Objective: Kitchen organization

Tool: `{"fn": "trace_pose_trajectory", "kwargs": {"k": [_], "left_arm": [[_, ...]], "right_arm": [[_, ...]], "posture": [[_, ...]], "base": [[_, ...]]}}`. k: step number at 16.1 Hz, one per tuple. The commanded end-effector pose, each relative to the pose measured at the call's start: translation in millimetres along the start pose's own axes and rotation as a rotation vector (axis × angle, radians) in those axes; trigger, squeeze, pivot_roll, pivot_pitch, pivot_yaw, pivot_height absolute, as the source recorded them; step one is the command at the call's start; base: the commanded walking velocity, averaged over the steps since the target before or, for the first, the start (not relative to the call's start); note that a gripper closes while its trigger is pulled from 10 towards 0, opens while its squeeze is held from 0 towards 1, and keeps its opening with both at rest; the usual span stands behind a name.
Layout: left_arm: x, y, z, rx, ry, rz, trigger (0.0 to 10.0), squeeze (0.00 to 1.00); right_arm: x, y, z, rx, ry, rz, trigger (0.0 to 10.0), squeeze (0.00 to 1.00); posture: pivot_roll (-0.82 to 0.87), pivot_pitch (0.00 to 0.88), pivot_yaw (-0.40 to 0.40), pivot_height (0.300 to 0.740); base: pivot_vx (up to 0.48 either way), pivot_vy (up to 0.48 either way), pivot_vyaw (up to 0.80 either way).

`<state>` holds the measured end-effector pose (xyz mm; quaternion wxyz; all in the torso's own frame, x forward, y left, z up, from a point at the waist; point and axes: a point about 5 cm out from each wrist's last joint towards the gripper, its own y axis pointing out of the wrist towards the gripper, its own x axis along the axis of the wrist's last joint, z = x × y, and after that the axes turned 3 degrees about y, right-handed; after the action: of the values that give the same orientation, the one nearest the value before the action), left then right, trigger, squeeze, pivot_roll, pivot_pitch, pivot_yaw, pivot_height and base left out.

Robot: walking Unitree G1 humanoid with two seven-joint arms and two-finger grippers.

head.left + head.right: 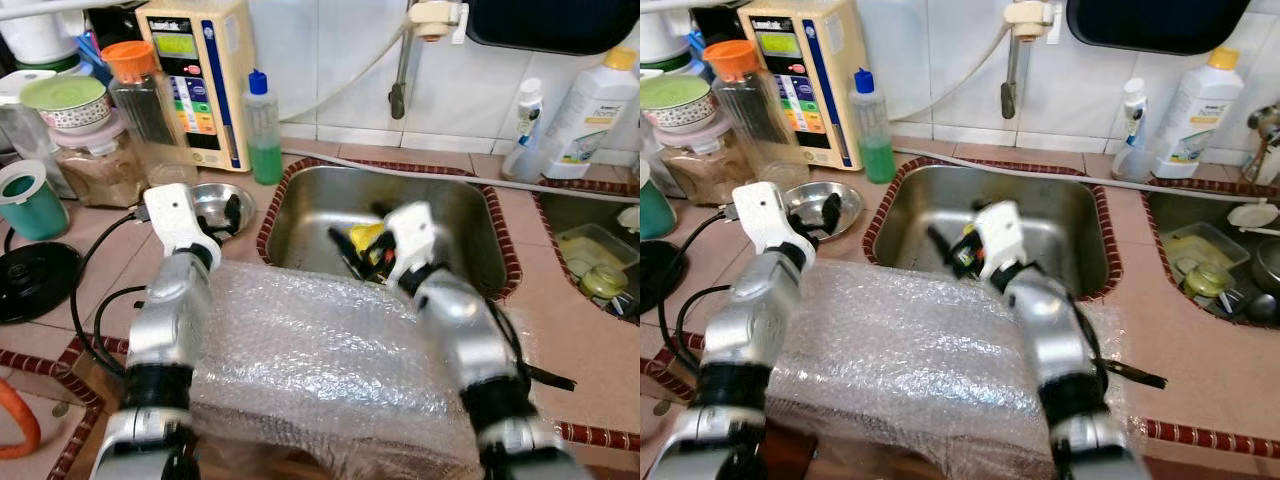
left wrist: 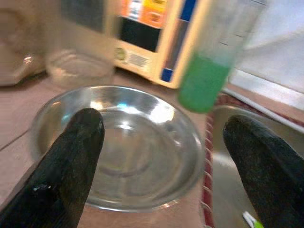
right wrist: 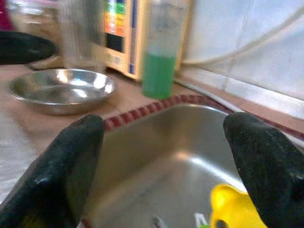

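A small steel bowl [image 1: 205,200] sits on the tiled counter left of the sink [image 1: 330,200]. My left gripper [image 1: 222,222] hovers just over the bowl's near rim, open; in the left wrist view its fingers [image 2: 71,156] straddle the empty bowl [image 2: 123,147]. My right gripper [image 1: 362,242] reaches over the sink's front edge, open with nothing between its fingers [image 3: 61,171]. A yellow object [image 1: 365,237] lies in the basin just beyond it, also seen in the right wrist view [image 3: 232,204]. What that object is cannot be made out.
A sheet of bubble wrap [image 1: 310,350] covers the counter front under both arms. A green soap bottle [image 1: 263,130], a water device [image 1: 200,70] and jars [image 1: 95,160] stand at the back left. White bottles [image 1: 595,110] and a second basin [image 1: 590,250] are on the right.
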<state>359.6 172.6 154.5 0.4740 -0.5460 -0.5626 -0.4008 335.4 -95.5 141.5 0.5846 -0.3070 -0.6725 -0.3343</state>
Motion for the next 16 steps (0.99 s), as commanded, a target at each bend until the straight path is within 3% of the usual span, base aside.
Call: {"fn": "trace_pose_trajectory", "kwargs": {"k": [1,2,4,5,11,12,16], "left_arm": [[6,6.1,4.2,0.050,-0.038,-0.017,10.0,0.00],[8,8.1,7.6,0.081,-0.044,-0.020,10.0,0.00],[8,12.1,26.5,0.257,-0.052,-0.002,10.0,0.00],[2,13.3,32.6,0.299,-0.112,0.035,10.0,0.00],[-5,24.6,33.0,0.311,-0.235,0.103,10.0,0.00],[-4,25.5,32.2,0.311,-0.234,0.104,10.0,0.00],[-25,25.0,34.3,0.334,-0.198,0.265,10.0,0.00]], "right_arm": [[6,-0.8,9.9,0.040,0.005,-0.017,10.0,0.00],[6,-2.5,13.6,0.049,0.018,-0.018,10.0,0.00],[5,-8.2,19.9,0.060,0.018,-0.003,10.0,0.00],[5,-11.0,21.8,0.054,0.034,0.003,10.0,0.00],[14,-18.2,25.8,0.045,0.031,0.023,10.0,0.00],[14,-18.0,26.4,0.046,0.030,0.023,10.0,0.00],[18,-19.1,26.7,0.034,0.015,0.034,10.0,0.00]], "posture": [[0.07,0.000,0.045,0.740],[0.07,0.000,0.045,0.740],[0.06,0.000,0.051,0.740],[0.06,0.000,0.059,0.740],[0.04,0.000,0.068,0.740],[0.04,0.000,0.069,0.740],[0.03,0.000,0.082,0.740]], "base": [[0.000,0.000,0.00],[0.000,0.000,0.00],[0.000,0.000,0.00],[0.000,0.000,0.00],[0.000,0.000,0.00],[0.000,0.000,0.00],[0.000,0.000,0.00]]}}
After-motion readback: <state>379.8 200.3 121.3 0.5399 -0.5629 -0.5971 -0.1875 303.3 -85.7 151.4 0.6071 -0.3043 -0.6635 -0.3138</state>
